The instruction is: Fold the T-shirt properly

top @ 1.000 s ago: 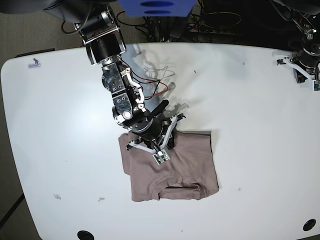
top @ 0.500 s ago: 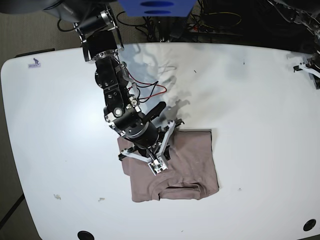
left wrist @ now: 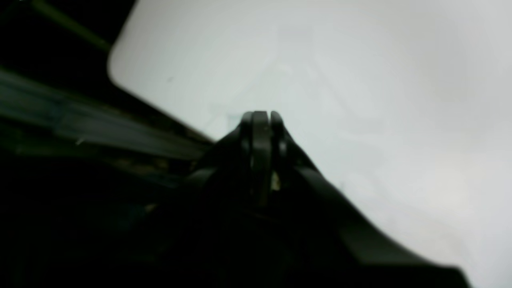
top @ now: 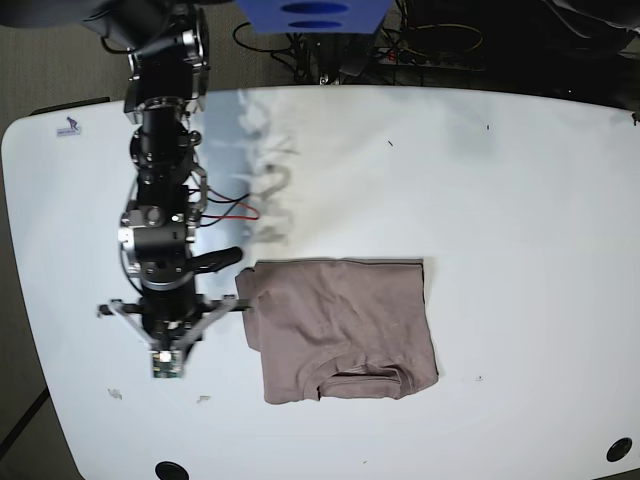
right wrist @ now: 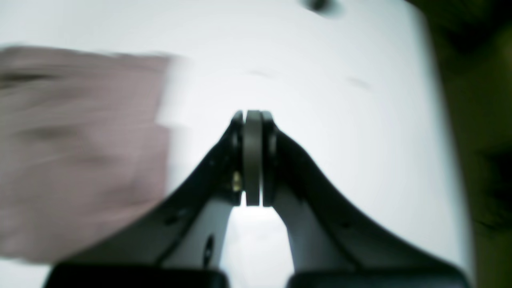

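On the white table [top: 520,200] the folded mauve T-shirt [top: 345,325] lies low of centre, and the right gripper [top: 166,365], jaws pressed together and empty at lower left, could snag its loose left edge if it swings across.

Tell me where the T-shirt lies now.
In the base view, the T-shirt lies folded on the white table, slightly below centre, just to the right of the right hand, which does not touch it.
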